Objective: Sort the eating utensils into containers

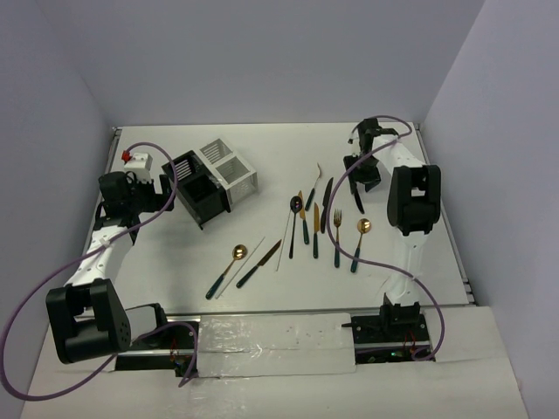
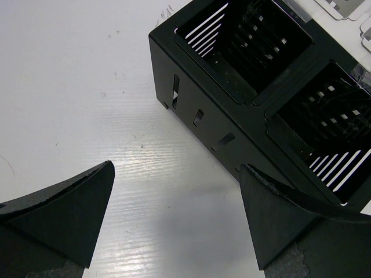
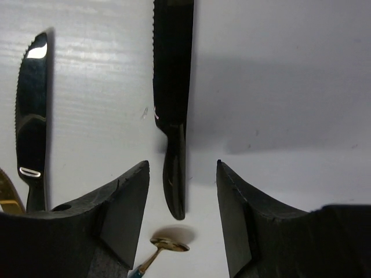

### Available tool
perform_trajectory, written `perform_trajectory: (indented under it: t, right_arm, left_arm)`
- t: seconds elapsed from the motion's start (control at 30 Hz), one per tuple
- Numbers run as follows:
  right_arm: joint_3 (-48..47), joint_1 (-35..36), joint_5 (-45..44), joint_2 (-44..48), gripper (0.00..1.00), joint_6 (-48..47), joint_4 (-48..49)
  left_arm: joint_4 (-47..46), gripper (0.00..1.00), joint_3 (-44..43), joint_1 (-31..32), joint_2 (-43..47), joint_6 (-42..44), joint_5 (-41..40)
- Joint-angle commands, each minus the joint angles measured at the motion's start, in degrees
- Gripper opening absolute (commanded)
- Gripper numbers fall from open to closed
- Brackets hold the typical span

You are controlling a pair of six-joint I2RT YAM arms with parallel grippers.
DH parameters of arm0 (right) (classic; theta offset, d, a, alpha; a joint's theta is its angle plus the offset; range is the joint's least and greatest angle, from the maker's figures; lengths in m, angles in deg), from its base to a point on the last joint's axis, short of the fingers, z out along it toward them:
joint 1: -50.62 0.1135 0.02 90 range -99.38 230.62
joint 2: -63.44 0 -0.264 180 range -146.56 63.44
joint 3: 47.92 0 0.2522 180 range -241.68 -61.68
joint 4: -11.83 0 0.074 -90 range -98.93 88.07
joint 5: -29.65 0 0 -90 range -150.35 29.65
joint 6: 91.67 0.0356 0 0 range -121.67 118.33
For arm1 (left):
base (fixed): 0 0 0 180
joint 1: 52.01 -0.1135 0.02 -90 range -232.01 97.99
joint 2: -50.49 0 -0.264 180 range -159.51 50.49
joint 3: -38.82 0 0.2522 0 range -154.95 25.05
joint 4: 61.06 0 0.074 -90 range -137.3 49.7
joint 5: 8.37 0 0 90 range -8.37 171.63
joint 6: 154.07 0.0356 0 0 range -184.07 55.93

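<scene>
The eating utensils lie spread across the middle of the table: gold spoons (image 1: 361, 229), a gold fork (image 1: 337, 229), black knives (image 1: 326, 205), a black spoon (image 1: 294, 209) and pale chopsticks (image 1: 281, 244). The containers, a black caddy (image 1: 199, 190) and a white one (image 1: 232, 166), stand at the back left. My right gripper (image 3: 181, 174) is open and hangs over a black knife (image 3: 173, 75), its jaws on either side of the handle end without touching it. My left gripper (image 2: 177, 174) is open over bare table, just beside the black caddy (image 2: 197, 110).
A second black knife (image 3: 32, 110) lies to the left of the right gripper, and a gold spoon (image 3: 168, 244) sits just below its jaws. A small white and red camera mount sits on my left arm. White walls close in on three sides of the table.
</scene>
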Motion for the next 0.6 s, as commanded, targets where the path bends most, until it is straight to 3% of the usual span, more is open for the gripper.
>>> perform_trajectory:
  t: [0.0, 0.27, 0.4, 0.57]
  right_arm:
    - [-3.42, 0.04, -0.52, -3.39, 0.57, -0.45, -1.56]
    - [-7.99, 0.40, -4.02, -7.44, 0.54, 0.43, -3.67]
    - [-7.47, 0.66, -4.83, -8.06, 0.44, 0.35, -3.59]
    - [-6.93, 0.93, -5.62, -7.53, 0.43, -0.62, -2.35]
  left_arm:
    - [-1.35, 0.99, -1.89, -0.45, 0.94, -0.10, 0.25]
    - [-1.97, 0.99, -2.24, -0.37, 0.50, -0.45, -0.46]
    - [-1.35, 0.99, -2.60, -0.37, 0.41, -0.63, -0.46]
    - [-2.40, 0.99, -2.07, -0.37, 0.59, -0.54, -1.07]
